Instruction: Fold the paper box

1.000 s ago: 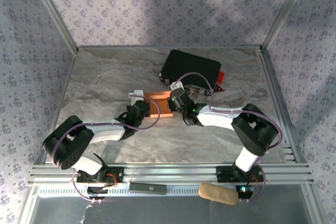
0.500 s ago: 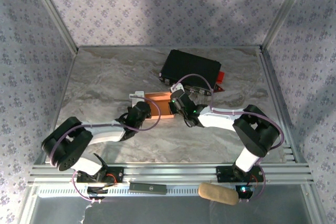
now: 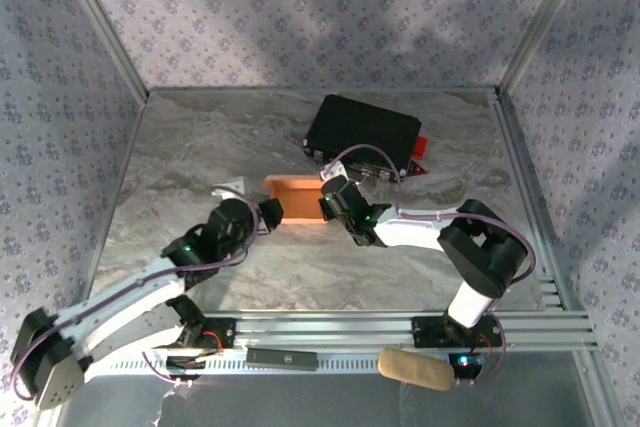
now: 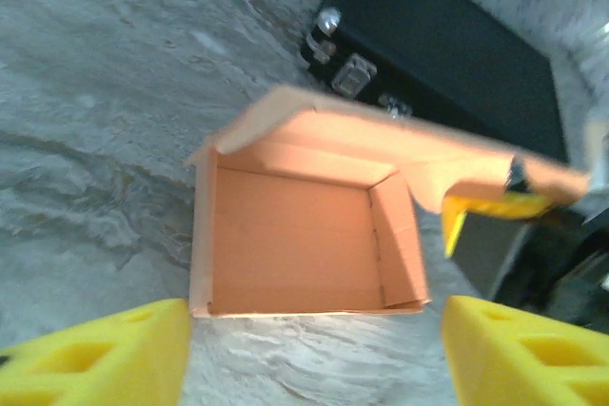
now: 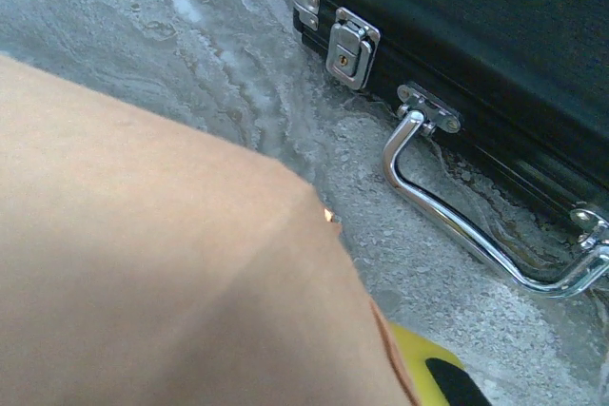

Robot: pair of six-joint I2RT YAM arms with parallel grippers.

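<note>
Looking across the grey marbled table (image 3: 200,147), I see the salmon-pink thin-cardboard paper box (image 3: 297,199) sitting near its middle, just in front of the black hard case (image 3: 362,134) with chrome latches. Its walls are up and its mouth is open, with the long lid flap (image 4: 381,135) lifted along the far side. The right gripper (image 3: 328,205) is pinched tight on the right end of that flap; one yellow finger (image 4: 463,213) shows under the cardboard from the left wrist. The left gripper (image 3: 268,213) has its yellow jaws spread wide, near the box's left side but not touching it. I'd say the body is formed and the lid is what remains. To do it well, the left claw should steady the near wall or take the flap's free end, so the lid comes down level. The right claw should swing along the hinge line rather than tug, as so light a box may slide or crease.
</note>
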